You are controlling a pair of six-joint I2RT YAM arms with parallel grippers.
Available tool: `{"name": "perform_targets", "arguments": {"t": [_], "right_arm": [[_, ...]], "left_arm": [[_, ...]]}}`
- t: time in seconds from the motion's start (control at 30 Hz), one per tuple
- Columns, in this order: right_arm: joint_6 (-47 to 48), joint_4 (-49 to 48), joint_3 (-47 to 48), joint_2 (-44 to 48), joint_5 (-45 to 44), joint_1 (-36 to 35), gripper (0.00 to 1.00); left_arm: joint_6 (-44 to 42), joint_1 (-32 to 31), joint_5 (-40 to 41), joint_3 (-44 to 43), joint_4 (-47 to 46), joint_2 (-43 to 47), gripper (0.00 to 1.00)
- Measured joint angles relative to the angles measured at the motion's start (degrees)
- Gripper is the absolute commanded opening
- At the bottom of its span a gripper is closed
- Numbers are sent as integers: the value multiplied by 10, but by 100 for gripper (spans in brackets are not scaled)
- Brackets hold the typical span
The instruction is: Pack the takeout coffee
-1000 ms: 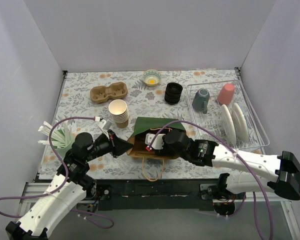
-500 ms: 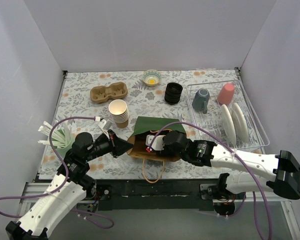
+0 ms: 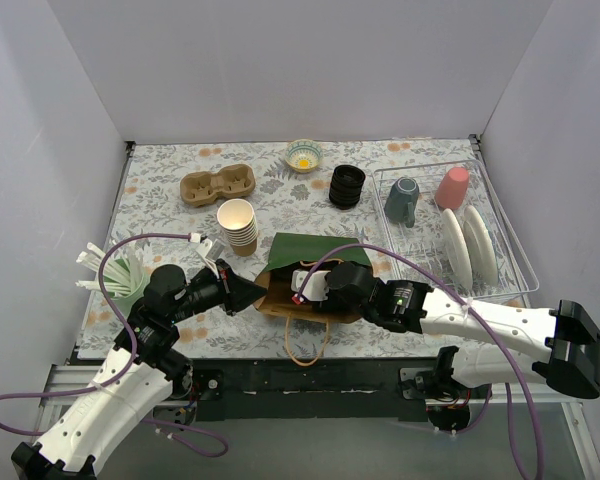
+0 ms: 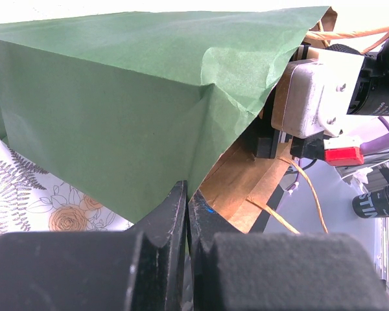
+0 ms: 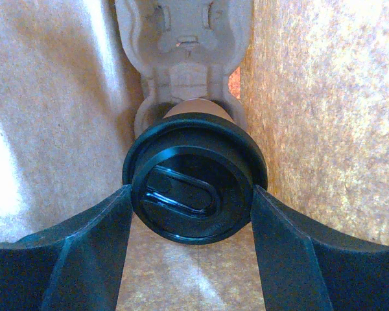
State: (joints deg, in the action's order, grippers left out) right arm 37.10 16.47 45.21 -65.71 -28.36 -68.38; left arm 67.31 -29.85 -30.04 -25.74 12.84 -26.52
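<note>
The takeout coffee (image 5: pixel 194 175), a brown cup under a round black lid, stands inside the paper bag in a slot of a pulp cup carrier (image 5: pixel 181 39). My right gripper (image 5: pixel 192 194) reaches into the bag, and its fingers (image 5: pixel 84 253) press on both sides of the lid. In the top view the bag (image 3: pixel 315 250), green outside and brown inside, lies on its side with my right wrist (image 3: pixel 315 283) in its mouth; the cup is hidden there. My left gripper (image 4: pixel 187 194) is shut on the bag's (image 4: pixel 117 97) mouth edge and holds it up; it also shows in the top view (image 3: pixel 250 292).
A stack of lidless paper cups (image 3: pixel 238 226) stands just behind the bag. An empty pulp carrier (image 3: pixel 218 185), a small bowl (image 3: pixel 304 154) and a stack of black lids (image 3: pixel 347 186) sit farther back. A dish rack (image 3: pixel 500 270) holds the right. White straws (image 3: pixel 110 270) lie at left.
My right wrist has shifted slightly left, a little deeper into the bag's mouth. The left arm and the bag have stayed put.
</note>
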Motion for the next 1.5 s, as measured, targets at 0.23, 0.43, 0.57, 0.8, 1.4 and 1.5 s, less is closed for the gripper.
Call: {"name": "perform_targets", "arguments": {"t": [0.23, 0.43, 0.57, 0.8, 1.4, 1.5], "right_arm": [[0, 1, 0, 0, -1, 0, 29], [0, 2, 0, 0, -1, 0, 29], [0, 7, 0, 2, -1, 0, 29], [2, 19, 0, 4, -2, 0, 29], [20, -20, -20, -9, -7, 0, 29], [23, -33, -26, -20, -11, 2, 29]], "left_arm": [[0, 0, 0, 0, 0, 0, 0], [0, 0, 0, 0, 0, 0, 0], [0, 0, 0, 0, 0, 0, 0], [0, -1, 0, 0, 0, 0, 0], [0, -1, 0, 0, 0, 0, 0], [0, -1, 0, 0, 0, 0, 0]]}}
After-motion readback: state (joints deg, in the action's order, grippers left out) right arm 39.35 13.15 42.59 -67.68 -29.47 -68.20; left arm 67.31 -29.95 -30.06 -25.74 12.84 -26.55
